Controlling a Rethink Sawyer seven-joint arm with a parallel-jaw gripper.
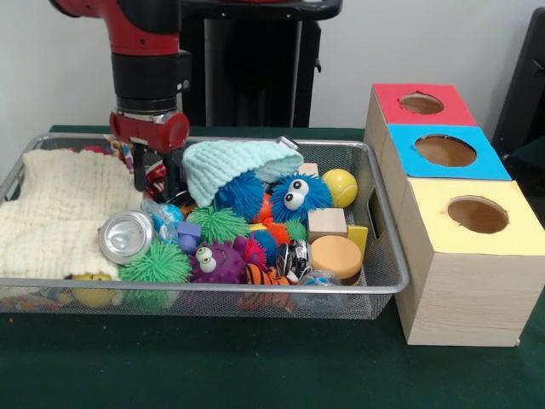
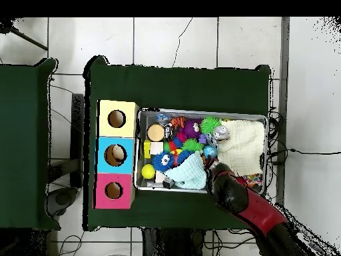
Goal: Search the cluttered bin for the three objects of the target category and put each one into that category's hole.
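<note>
A robotics lab: a red and black robot arm (image 1: 145, 51) stands over a desk (image 1: 255, 366) draped in dark green cloth, on a white tiled floor (image 2: 173, 40) with loose cables (image 2: 303, 152), beside a wire bin (image 1: 387, 277) of toys and a wooden sorting box (image 1: 464, 290).
</note>
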